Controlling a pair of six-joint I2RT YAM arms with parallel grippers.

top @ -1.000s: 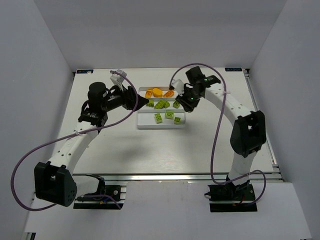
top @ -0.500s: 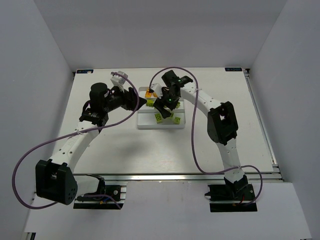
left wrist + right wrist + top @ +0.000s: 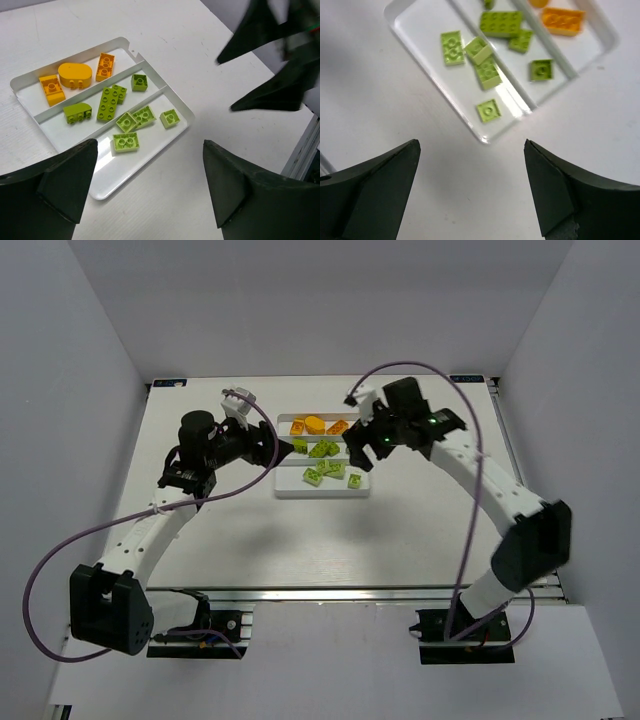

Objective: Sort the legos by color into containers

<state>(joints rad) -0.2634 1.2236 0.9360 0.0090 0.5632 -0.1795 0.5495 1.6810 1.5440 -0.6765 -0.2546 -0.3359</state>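
The white tray (image 3: 282, 490) holds the legos in its three containers. Orange legos (image 3: 315, 425) lie in the far one, darker green legos (image 3: 322, 449) in the middle, lime legos (image 3: 330, 472) in the near one. My left gripper (image 3: 288, 445) hovers at the tray's left end, open and empty. My right gripper (image 3: 358, 447) hangs at the tray's right end, also open and empty. The left wrist view shows the tray (image 3: 102, 192) between the wide jaws of my left gripper (image 3: 150, 144). In the right wrist view my right gripper (image 3: 471, 142) is above the tray's corner (image 3: 482, 139), near a lime lego (image 3: 488, 110).
White table (image 3: 250, 530) all around the tray, walled by white panels on three sides. The right gripper (image 3: 270, 65) shows as a dark blur at the top right of the left wrist view. Purple cables loop over both arms.
The right arm swung left over the tray, then drew back to its right end with the jaws spread wider. The left gripper opened wider and stayed at the tray's left end.
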